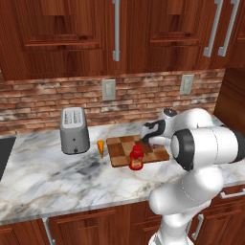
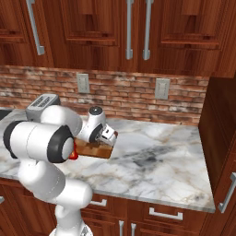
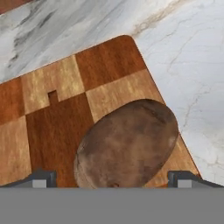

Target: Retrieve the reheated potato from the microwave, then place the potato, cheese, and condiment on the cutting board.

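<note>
The brown potato (image 3: 127, 144) lies on the checkered cutting board (image 3: 57, 113) near its corner. My gripper (image 3: 113, 180) hangs just above it, open, with one fingertip (image 3: 41, 178) on each side and neither touching it. In the left base view the gripper (image 1: 146, 139) is over the right part of the board (image 1: 122, 149). The red condiment bottle (image 1: 136, 159) stands at the board's front edge; I cannot tell whether it is on the wood. The orange cheese wedge (image 1: 101, 147) sits on the counter just left of the board. The microwave is out of view.
A silver toaster (image 1: 74, 130) stands on the marble counter (image 1: 48, 177) left of the cheese. A brick wall with outlets runs behind, under wooden cabinets. A tall wooden panel (image 2: 221, 138) closes off the counter's right end.
</note>
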### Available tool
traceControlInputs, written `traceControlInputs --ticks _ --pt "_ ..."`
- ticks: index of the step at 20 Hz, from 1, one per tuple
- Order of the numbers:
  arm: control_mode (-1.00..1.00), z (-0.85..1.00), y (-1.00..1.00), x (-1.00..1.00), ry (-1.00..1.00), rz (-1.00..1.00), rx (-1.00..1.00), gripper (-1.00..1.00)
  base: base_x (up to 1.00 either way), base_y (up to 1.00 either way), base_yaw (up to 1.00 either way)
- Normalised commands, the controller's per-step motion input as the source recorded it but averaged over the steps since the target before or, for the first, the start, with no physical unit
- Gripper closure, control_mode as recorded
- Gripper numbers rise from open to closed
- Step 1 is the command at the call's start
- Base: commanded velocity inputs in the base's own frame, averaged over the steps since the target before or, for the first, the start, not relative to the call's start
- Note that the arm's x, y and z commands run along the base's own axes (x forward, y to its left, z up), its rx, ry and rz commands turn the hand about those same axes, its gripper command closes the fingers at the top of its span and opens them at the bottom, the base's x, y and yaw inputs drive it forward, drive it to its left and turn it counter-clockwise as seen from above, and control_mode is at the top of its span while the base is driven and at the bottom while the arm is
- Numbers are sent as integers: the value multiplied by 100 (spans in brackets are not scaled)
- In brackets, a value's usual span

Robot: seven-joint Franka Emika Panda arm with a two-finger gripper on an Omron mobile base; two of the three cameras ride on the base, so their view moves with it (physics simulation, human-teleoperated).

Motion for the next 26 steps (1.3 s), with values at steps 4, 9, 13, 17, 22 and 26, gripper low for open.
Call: traceControlInputs --ticks 4,9,13,17,22,26 --pt "-100 14 0 -23 -2 -3 3 -100 0 0 0" --pt "-100 27 0 -15 0 -3 1 -100 0 0 0" --pt "-100 27 0 -26 0 -2 0 -100 0 0 0" --pt "-100 23 0 -29 0 -1 0 -100 0 0 0" --pt "-100 26 0 -30 3 0 0 -100 0 0 0" --pt "-100 28 0 -27 10 0 0 -100 0 0 0"
